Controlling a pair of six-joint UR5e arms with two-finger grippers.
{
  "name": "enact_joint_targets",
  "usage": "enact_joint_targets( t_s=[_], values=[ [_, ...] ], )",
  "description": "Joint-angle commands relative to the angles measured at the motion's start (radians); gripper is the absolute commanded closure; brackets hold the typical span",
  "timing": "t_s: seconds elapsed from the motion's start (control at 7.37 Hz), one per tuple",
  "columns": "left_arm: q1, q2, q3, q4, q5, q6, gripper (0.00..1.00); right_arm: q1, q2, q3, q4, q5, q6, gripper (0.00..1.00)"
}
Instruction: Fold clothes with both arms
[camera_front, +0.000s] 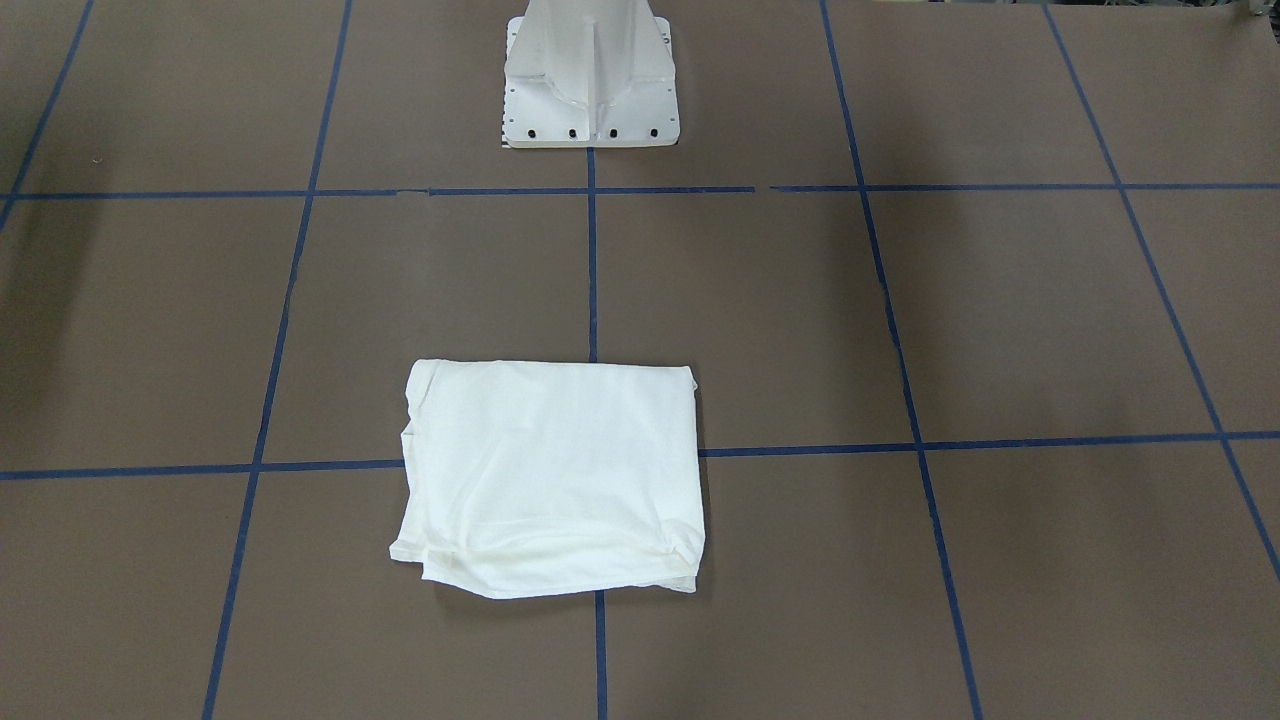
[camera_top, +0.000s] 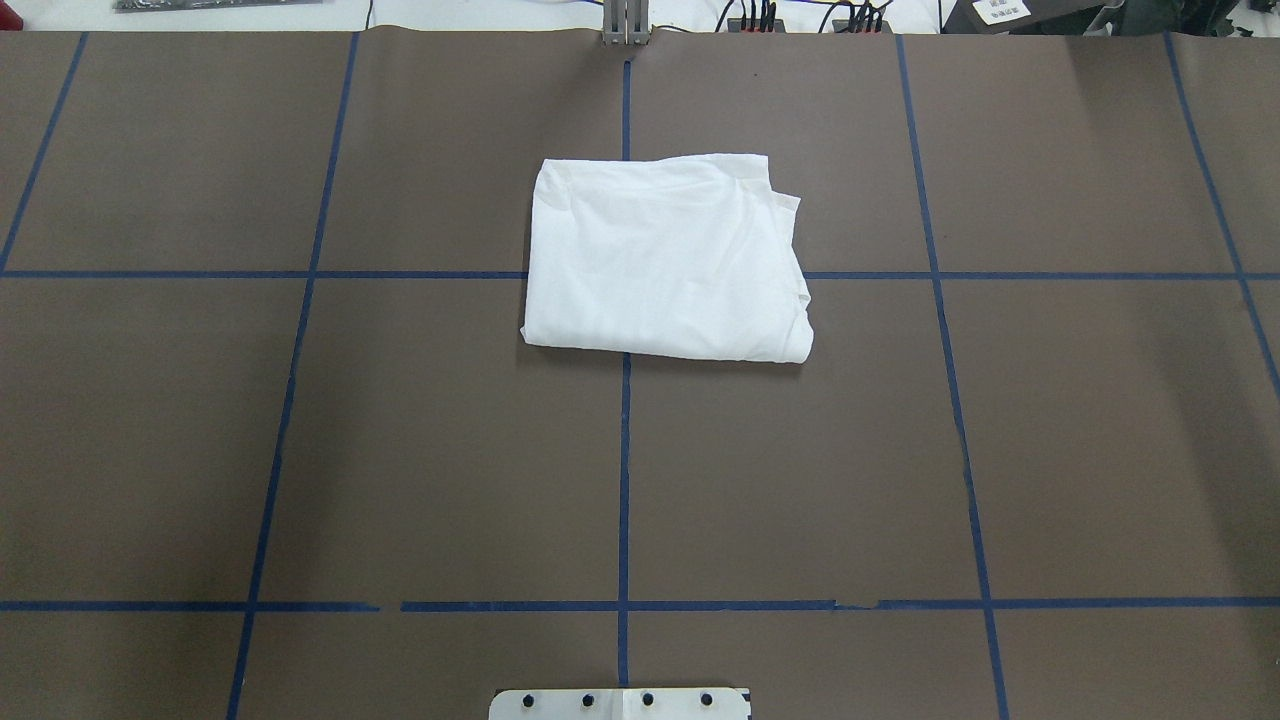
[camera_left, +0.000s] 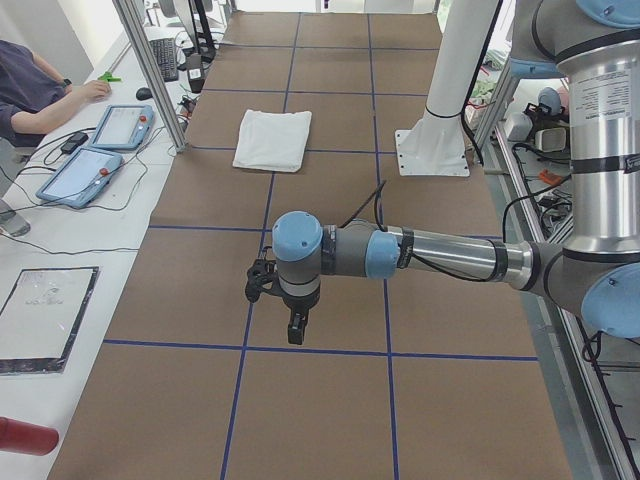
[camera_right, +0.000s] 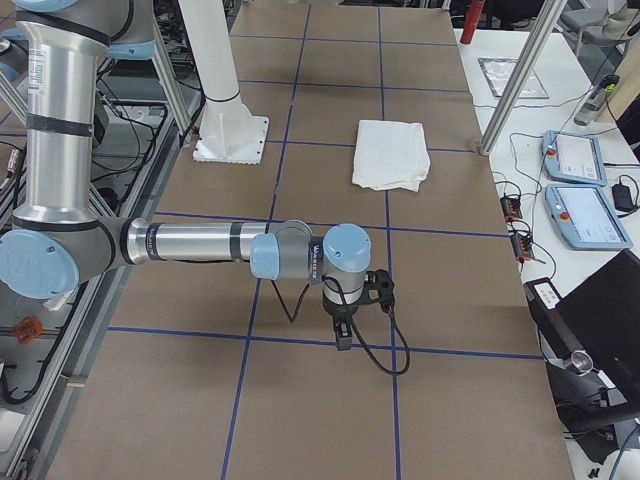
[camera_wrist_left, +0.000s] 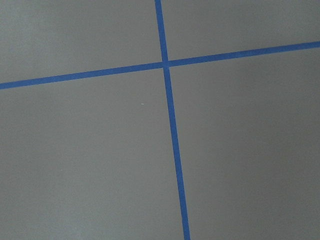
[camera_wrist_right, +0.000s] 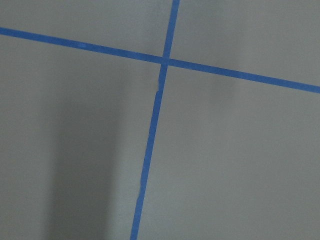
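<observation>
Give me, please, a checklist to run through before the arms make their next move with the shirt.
1. T-shirt folded into a compact rectangle: ok.
2. Layers lined up: not ok; edges stick out at one corner.
3. T-shirt free of left gripper and right gripper: ok; each hangs over bare table, well away from it.
4. Jaws open or shut: cannot tell; only the side views show them.
5. Person's hand off the brown table: ok; it rests on the side bench.
</observation>
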Motion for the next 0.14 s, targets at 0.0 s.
enact_joint_targets(
  t_s=[0.0],
  values=[
    [0.000, 0.001, 0.002, 0.000, 0.000, 0.000, 0.00, 0.000, 0.001, -0.001, 0.000, 0.001, 0.017, 0.00]
  ],
)
